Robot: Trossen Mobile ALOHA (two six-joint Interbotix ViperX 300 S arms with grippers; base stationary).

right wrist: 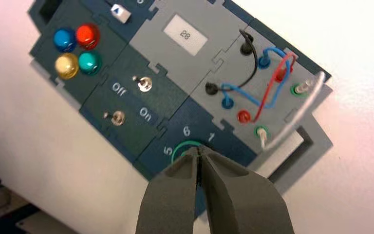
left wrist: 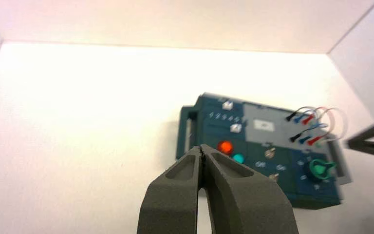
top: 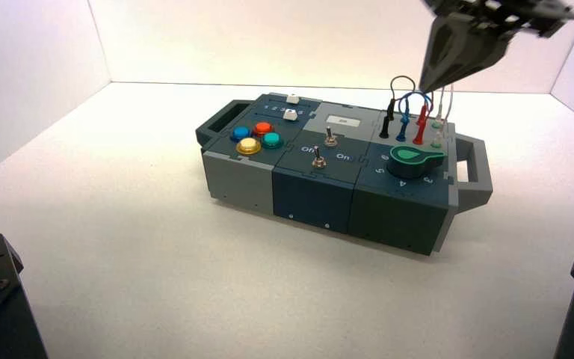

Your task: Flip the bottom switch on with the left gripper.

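The bottom switch (top: 318, 157) is a small silver toggle on the dark blue middle module, between the white words "Off" and "On", and it also shows in the right wrist view (right wrist: 118, 117). The left wrist view has it far off (left wrist: 273, 177). My left gripper (left wrist: 202, 148) is shut and empty, held well back from the box on its button side. It lies outside the high view. My right gripper (top: 424, 84) hangs shut above the wire end of the box, its tip (right wrist: 198, 148) over the green knob.
A second toggle (top: 330, 137) stands just behind the bottom one, beside the grey panel with a white label (top: 342, 120). Four coloured buttons (top: 255, 136), two white sliders (top: 291, 107), the green knob (top: 412, 159), plugged wires (top: 407, 112) and end handles (top: 478, 168) fill the box.
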